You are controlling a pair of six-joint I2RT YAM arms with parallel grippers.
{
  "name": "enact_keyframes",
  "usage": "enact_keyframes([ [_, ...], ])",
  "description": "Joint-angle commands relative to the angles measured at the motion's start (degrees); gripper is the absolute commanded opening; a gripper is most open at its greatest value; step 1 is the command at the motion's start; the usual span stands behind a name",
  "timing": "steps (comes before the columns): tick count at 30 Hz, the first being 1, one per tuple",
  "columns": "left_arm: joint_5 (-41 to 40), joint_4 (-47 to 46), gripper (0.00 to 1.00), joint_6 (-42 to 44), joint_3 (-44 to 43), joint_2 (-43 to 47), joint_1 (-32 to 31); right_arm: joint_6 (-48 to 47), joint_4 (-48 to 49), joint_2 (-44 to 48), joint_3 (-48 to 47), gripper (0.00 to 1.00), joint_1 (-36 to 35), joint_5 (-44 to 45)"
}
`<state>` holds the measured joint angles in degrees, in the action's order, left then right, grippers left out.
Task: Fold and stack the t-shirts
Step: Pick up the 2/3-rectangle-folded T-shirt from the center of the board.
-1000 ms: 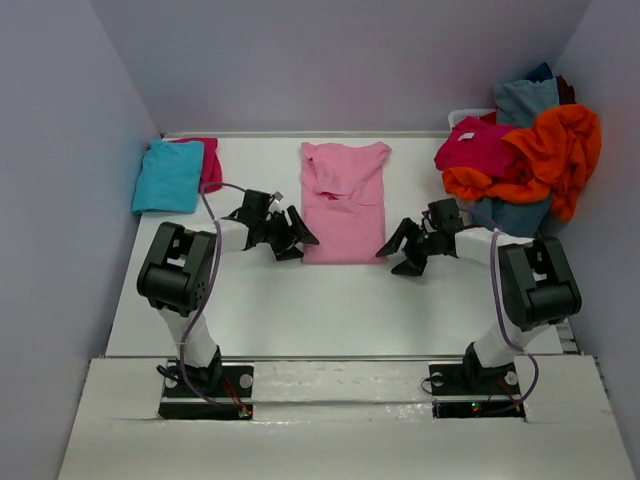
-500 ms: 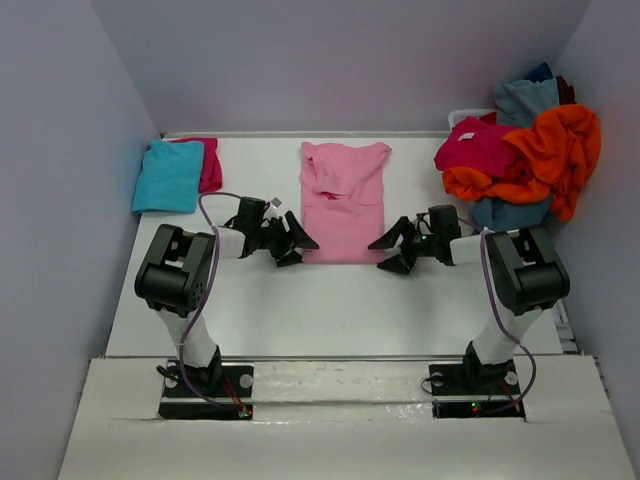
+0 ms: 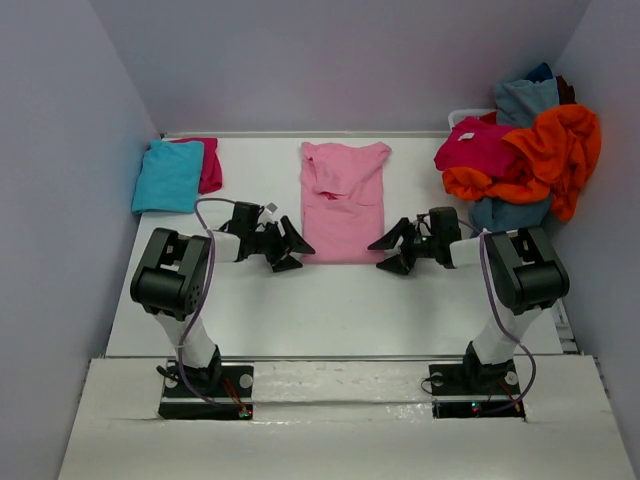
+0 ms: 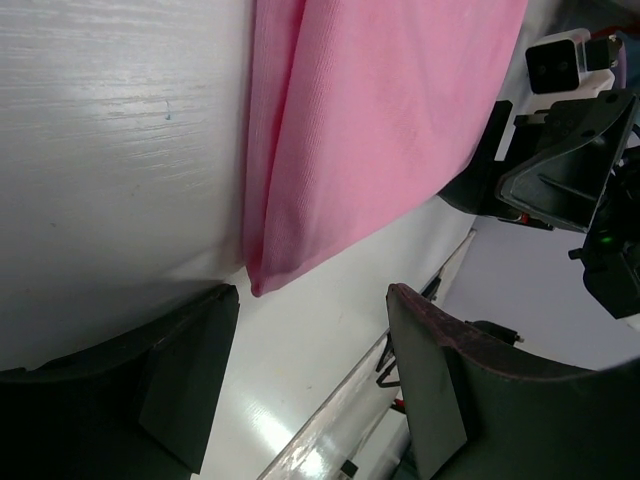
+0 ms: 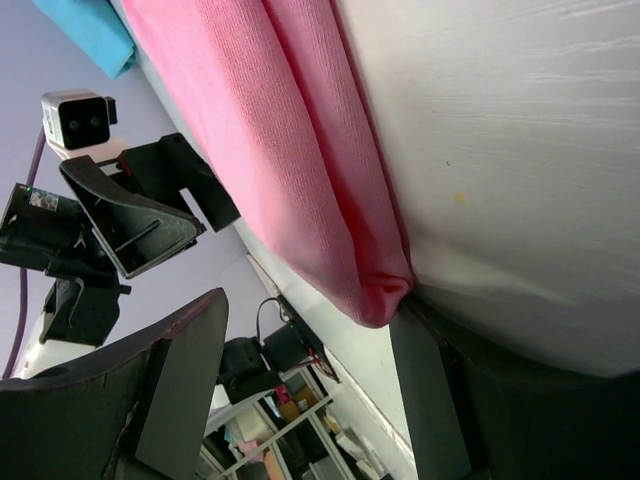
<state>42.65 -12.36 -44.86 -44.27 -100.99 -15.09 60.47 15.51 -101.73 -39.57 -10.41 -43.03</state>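
Two arms work over one white worktop (image 3: pixel 330 300). One pink shirt (image 3: pixel 343 200) lies flat in the middle of it, folded into a long strip with the collar at the far end.

At the far left corner are two folded shirts: a turquoise shirt (image 3: pixel 168 175) lying on a magenta shirt (image 3: pixel 209 165). At the far right is a loose pile (image 3: pixel 520 150). At least four pieces can be counted in it: one orange, one magenta and two grey-blue, with something darker behind. The magenta piece carries a small white tag (image 3: pixel 466 136) that is too small to read.

The left gripper (image 3: pixel 297 255) sits low at the strip's near left corner and the right gripper (image 3: pixel 383 257) at its near right corner. The two face each other. Both pairs of jaws are apart and hold nothing.

The top view does not show how close the cloth is. The left wrist view does: the shirt (image 4: pixel 380 120) has its layered corner just ahead of the gap in the left gripper (image 4: pixel 310 300), and the right gripper (image 4: pixel 570 150) is across from it. The right wrist view shows the other corner of the shirt (image 5: pixel 280 130) bunched just beside one finger (image 5: pixel 430 380) of the right gripper (image 5: pixel 305 310). I cannot tell whether they touch. It also shows the left gripper (image 5: pixel 130 220) and an edge of the turquoise shirt (image 5: pixel 90 30).
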Motion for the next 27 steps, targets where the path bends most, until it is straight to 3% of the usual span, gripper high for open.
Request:
enact_keyframes([
  [1,-5.31,6.22,0.75,3.82,2.61,-2.72,0.59,-1.58,-1.71,0.39,1.51,0.7,0.75,4.18],
  [18,-3.89,5.15,0.69,2.67,-2.4,-8.87,0.59,-2.9,-3.55,1.28,0.72,0.64,0.75,5.06],
  [23,-3.72,4.63,0.58,2.41,-2.14,-9.05,0.59,-2.99,-2.85,1.01,0.81,0.54,0.75,4.71],
  [27,-3.46,3.84,0.56,2.06,-1.34,-9.14,0.59,-3.16,-2.68,1.19,0.9,0.5,0.75,4.79],
])
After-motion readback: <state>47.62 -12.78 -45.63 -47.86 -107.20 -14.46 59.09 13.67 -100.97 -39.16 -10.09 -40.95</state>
